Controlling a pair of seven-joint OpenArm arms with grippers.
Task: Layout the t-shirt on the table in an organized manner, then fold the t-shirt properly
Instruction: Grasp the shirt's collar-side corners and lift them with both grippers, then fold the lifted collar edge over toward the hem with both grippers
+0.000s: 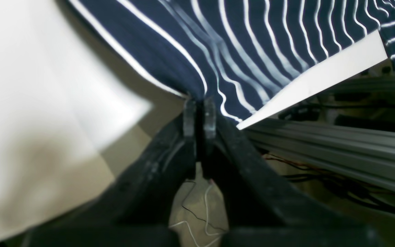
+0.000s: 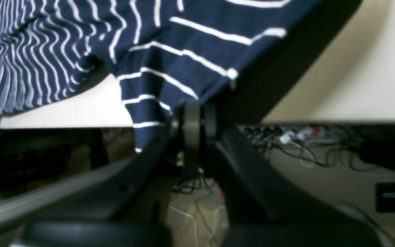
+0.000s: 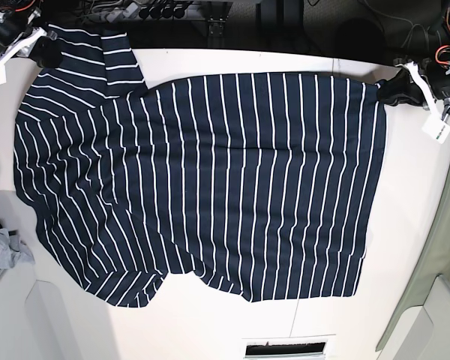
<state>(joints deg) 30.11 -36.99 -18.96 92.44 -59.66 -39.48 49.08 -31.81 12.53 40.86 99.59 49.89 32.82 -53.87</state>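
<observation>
The navy t-shirt (image 3: 210,180) with thin white stripes lies spread across the white table (image 3: 409,247), its stripes running front to back. My left gripper (image 3: 388,88) is at the far right corner of the shirt. In the left wrist view the left gripper (image 1: 199,103) is shut on the t-shirt (image 1: 252,41) at its edge, just past the table (image 1: 321,79) rim. My right gripper (image 3: 46,51) is at the far left corner, by a sleeve. The right wrist view shows the right gripper (image 2: 197,106) shut on a hanging fold of the t-shirt (image 2: 170,44).
A small grey cloth (image 3: 4,251) lies at the table's left edge. A slotted opening (image 3: 289,349) sits at the near edge. An aluminium rail (image 1: 338,144) and loose cables (image 2: 297,140) lie beyond the far table edge.
</observation>
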